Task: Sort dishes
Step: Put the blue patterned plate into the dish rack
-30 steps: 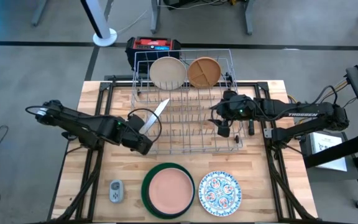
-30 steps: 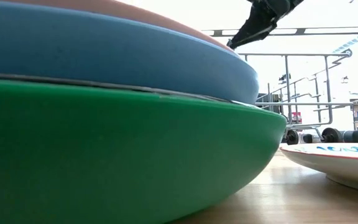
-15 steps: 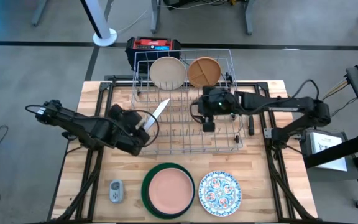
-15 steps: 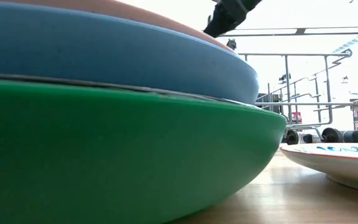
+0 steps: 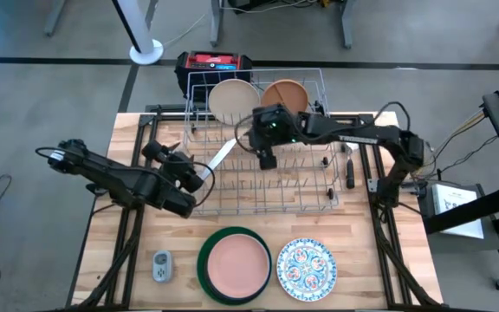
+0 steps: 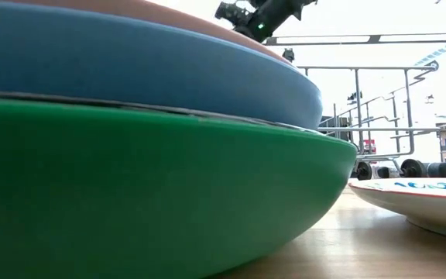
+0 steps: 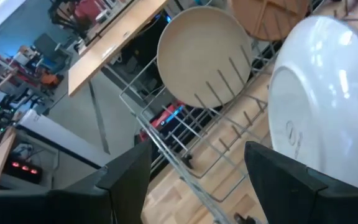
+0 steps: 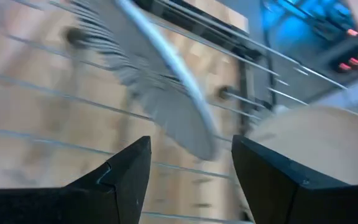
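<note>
The white plate stands tilted on edge in the wire rack, between both arms. The right tool, fingers spread and empty, hangs just beside the plate's far side and is nearer. The left tool, also spread, sits at the plate's lower edge; contact there cannot be told. The low view is blocked by the stacked dishes.

I see a pale planked wood counter, matt. The rack at frame centre is thin bright metal wire. The white plate shines glossy; the cream plate and green dish look smooth, duller.
</note>
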Robot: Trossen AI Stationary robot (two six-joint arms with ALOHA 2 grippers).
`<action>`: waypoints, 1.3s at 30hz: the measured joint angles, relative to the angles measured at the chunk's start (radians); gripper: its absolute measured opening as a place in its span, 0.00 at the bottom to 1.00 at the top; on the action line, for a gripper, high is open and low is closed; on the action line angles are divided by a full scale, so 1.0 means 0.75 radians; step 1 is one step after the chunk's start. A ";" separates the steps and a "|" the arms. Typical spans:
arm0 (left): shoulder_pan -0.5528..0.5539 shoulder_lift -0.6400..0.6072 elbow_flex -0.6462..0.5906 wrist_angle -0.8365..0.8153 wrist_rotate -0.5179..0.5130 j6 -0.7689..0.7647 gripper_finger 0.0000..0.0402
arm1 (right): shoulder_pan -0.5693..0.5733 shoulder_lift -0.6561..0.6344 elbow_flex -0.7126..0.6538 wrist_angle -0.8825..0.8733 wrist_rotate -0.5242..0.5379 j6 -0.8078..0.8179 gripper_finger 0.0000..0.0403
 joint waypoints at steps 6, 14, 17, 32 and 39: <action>0.000 -0.054 -0.091 -0.011 0.033 -0.081 0.62 | -0.059 0.070 0.095 -0.021 -0.062 0.002 0.55; 0.000 -0.155 -0.200 -0.018 0.034 -0.143 0.62 | -0.066 0.105 0.115 -0.044 -0.133 0.009 0.51; 0.000 -0.193 -0.218 -0.021 0.033 -0.146 0.62 | -0.066 0.125 0.115 -0.029 -0.133 0.020 0.51; 0.000 -0.297 -0.227 -0.036 -0.131 -0.030 0.62 | -0.065 0.177 0.113 0.075 -0.133 0.021 0.39; 0.000 -0.331 -0.227 -0.046 -0.203 -0.008 0.62 | -0.064 0.176 0.112 0.087 -0.133 -0.023 0.26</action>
